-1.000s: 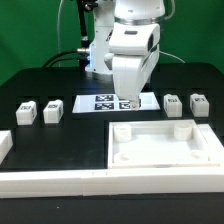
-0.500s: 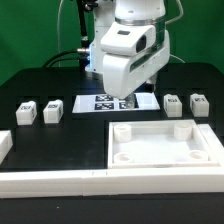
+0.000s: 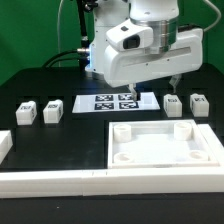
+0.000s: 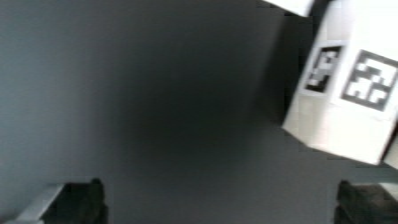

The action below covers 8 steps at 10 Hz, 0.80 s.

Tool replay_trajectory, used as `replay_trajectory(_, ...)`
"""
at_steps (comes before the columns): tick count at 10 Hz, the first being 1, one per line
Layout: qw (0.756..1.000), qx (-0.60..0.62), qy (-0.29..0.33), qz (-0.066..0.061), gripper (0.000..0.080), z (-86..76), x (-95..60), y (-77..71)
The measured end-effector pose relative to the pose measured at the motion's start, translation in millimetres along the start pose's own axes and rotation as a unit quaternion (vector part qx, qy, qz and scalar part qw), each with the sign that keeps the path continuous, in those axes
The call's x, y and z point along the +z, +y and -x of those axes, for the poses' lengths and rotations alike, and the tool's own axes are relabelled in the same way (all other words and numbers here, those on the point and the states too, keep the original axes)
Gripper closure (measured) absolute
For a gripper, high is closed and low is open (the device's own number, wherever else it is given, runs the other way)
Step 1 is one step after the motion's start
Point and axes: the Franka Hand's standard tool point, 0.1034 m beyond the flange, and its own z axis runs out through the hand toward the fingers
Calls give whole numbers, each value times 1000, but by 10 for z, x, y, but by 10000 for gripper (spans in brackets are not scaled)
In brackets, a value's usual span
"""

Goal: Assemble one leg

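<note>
We see the end effector [image 4: 222, 200] with its fingers [image 4: 71, 200] spread wide and nothing between them, only bare dark counter [image 4: 160, 110]. It hangs above the counter on the exterior view's right, next to a leg [image 3: 173, 104] that stands beside a second leg [image 3: 198, 103]. In the wrist view one tagged leg [image 4: 347, 85] shows, well apart from both fingers. Two more legs [image 3: 25, 110] [image 3: 52, 110] stand on the exterior view's left, the marker board [image 3: 117, 101] between the pairs. The large white panel [image 3: 165, 150] lies nearer the camera.
</note>
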Motion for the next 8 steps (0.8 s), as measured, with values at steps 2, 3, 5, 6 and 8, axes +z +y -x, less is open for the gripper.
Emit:
replay_trajectory(2,999,31,-4,0,151,64,28,-305)
replay_trajectory(3,999,34,-6,1,151,105,48,-464)
replay_trajectory(5,1000,30,-6,1,151,170,85,-753)
replay_trajectory(6,1000,21,-4,0,151,189,97,-875)
replay_trajectory(8,1000,10,-4,0,151,239,136,-1060)
